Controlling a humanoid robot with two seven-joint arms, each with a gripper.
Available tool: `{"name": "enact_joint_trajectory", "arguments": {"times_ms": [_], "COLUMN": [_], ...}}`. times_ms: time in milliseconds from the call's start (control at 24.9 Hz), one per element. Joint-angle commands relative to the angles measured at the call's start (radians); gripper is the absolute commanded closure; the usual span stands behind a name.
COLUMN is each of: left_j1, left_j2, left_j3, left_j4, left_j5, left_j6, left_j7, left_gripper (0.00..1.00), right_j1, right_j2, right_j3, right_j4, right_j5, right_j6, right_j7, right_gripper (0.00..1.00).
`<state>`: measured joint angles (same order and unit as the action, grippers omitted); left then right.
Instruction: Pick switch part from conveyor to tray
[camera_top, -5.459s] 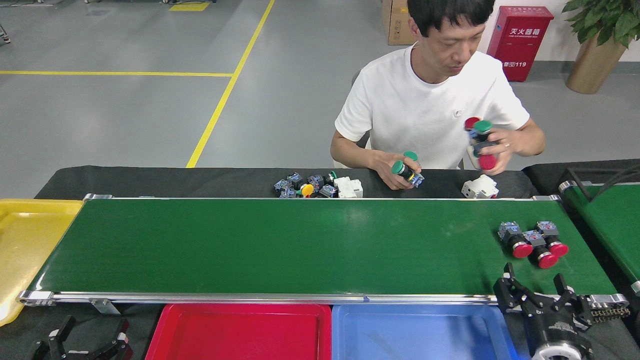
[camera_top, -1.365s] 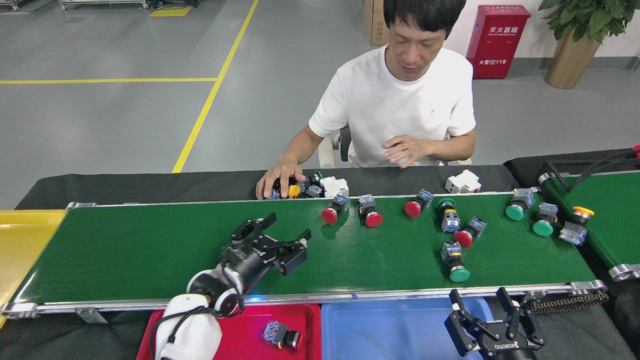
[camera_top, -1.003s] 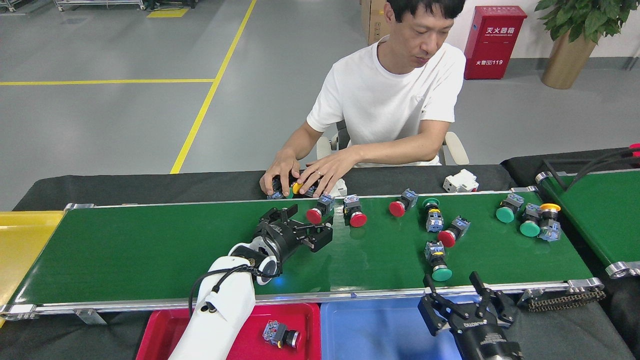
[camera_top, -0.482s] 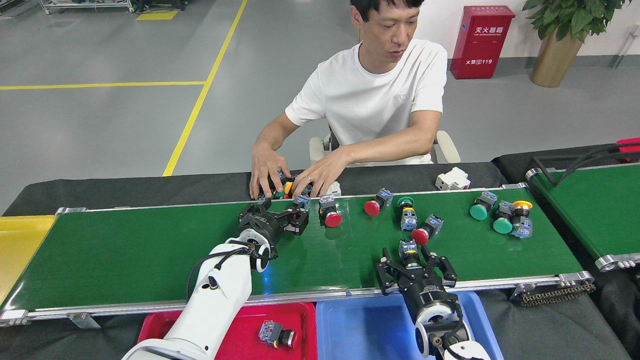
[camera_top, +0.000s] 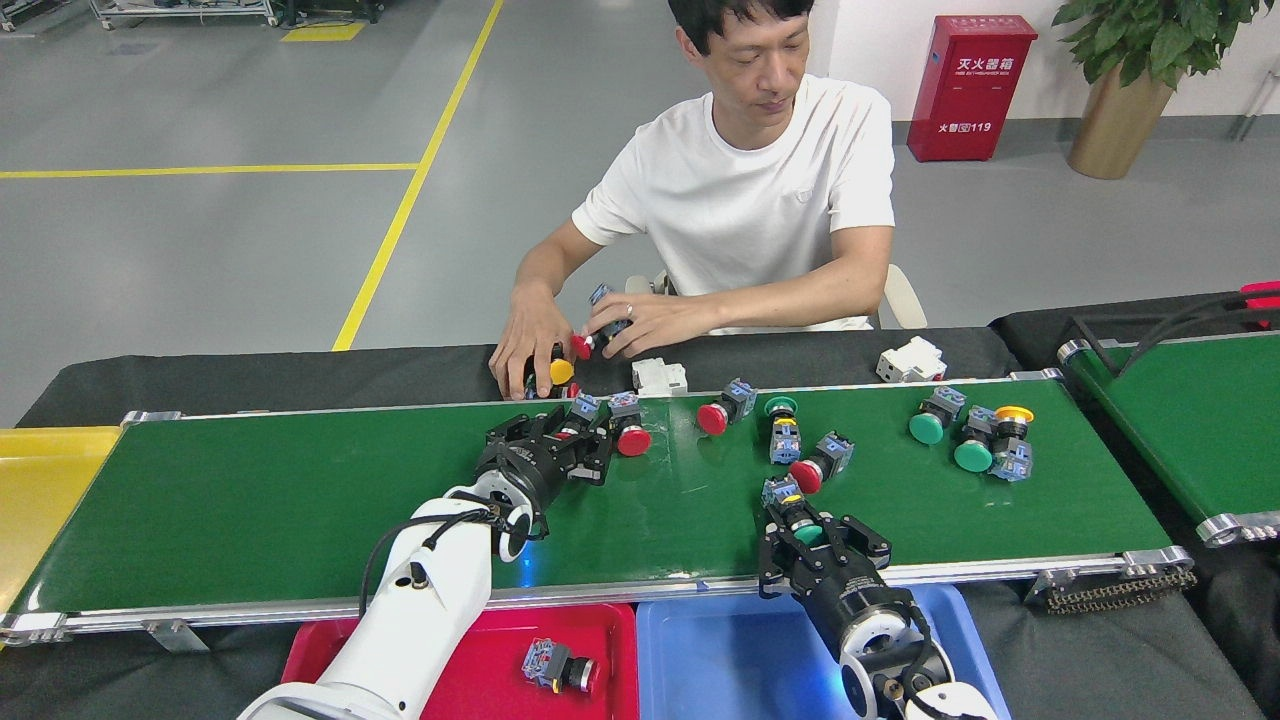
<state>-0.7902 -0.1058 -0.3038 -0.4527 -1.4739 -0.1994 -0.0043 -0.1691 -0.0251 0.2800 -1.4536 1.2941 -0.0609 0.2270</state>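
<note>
— Grey workshop floor behind, a person (camera_top: 745, 190) seated across the black surface (camera_top: 300, 372). What's on the conveyor (camera_top: 300, 500)?

— A scatter of switch parts. Two lie right at the left tool (camera_top: 568, 447): a part with a grey-blue body (camera_top: 583, 408) and beside it a red-capped part (camera_top: 629, 431). Further right, another red one (camera_top: 722, 411), a green-capped one (camera_top: 781, 428), a third red one (camera_top: 818, 461), then a cluster of green and yellow caps (camera_top: 975, 440).

— And the left tool?

— Its fingers are spread around the grey-blue part near the far rail. I cannot tell if they have closed on it yet; the part is half hidden among the fingers.

— The right tool (camera_top: 822, 540)?

— Fingers splayed either side of a green-capped part (camera_top: 795, 510), which lies with its long axis running away from the robot, body far, cap toward the tool. It looks unclosed.

— Which relation matters?

— For the left arm, I'd say: the part sits just beyond the fingertips, by the far edge, close to the person's hand (camera_top: 528, 345). The red tray (camera_top: 600, 640) lies straight back toward the robot, below the near rail, with one part (camera_top: 556, 667) already in it. So the carry would be a lift and a pull back along the arm's own line.

— Risk?

— Nudging the red-capped neighbour, which is almost touching.
</note>
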Motion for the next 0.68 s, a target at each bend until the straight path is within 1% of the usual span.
{"name": "enact_joint_trajectory", "arguments": {"times_ms": [0,80,161,201,241,281,321,361,401,442,482,522,562,642], "left_j1": [-0.009,0.003,0.022,0.049,0.104,0.175,0.271,0.345,0.466,0.539,0.631,0.700,0.776,0.858], "left_j2": [0.008,0.015,0.024,0.044,0.078,0.113,0.158,0.190,0.247,0.282,0.317,0.333,0.339,0.334], "left_j3": [-0.002,-0.002,0.006,0.011,0.014,0.014,0.015,0.015,0.018,0.025,0.043,0.061,0.092,0.150], "left_j4": [-0.009,-0.023,-0.092,-0.166,-0.274,-0.388,-0.535,-0.636,-0.808,-0.909,-1.028,-1.101,-1.167,-1.213], "left_j5": [-0.006,-0.005,0.000,0.003,0.003,0.003,0.003,0.003,0.004,0.009,0.017,0.023,0.030,0.038], "left_j6": [-0.002,-0.009,-0.049,-0.086,-0.129,-0.166,-0.205,-0.230,-0.271,-0.298,-0.327,-0.344,-0.365,-0.410], "left_j7": [0.004,0.004,0.004,0.004,0.001,-0.006,-0.011,-0.025,-0.057,-0.074,-0.086,-0.088,-0.086,-0.086], "left_gripper": [0.93,0.95,0.95,0.94,0.93,0.92,0.89,0.86,0.80,0.70,0.41,0.14,0.00,0.00], "right_j1": [0.020,0.076,0.146,0.178,0.211,0.235,0.255,0.266,0.272,0.273,0.273,0.273,0.273,0.273], "right_j2": [-0.021,-0.052,-0.091,-0.102,-0.102,-0.099,-0.099,-0.099,-0.085,-0.067,-0.039,-0.019,-0.004,0.007], "right_j3": [-0.007,-0.008,-0.008,-0.008,-0.007,-0.007,-0.004,0.001,0.013,0.028,0.053,0.062,0.068,0.068], "right_j4": [-0.091,-0.174,-0.252,-0.275,-0.292,-0.297,-0.298,-0.298,-0.297,-0.297,-0.297,-0.297,-0.297,-0.297], "right_j5": [-0.035,-0.073,-0.116,-0.133,-0.136,-0.137,-0.136,-0.136,-0.136,-0.134,-0.127,-0.121,-0.110,-0.108], "right_j6": [-0.094,-0.158,-0.244,-0.298,-0.350,-0.390,-0.431,-0.461,-0.487,-0.488,-0.478,-0.468,-0.459,-0.461], "right_j7": [0.003,0.005,0.005,0.005,0.005,0.005,0.006,0.008,0.009,0.012,0.031,0.060,0.097,0.115], "right_gripper": [0.97,0.95,0.94,0.93,0.92,0.90,0.88,0.86,0.80,0.66,0.23,0.05,0.04,0.03]}}
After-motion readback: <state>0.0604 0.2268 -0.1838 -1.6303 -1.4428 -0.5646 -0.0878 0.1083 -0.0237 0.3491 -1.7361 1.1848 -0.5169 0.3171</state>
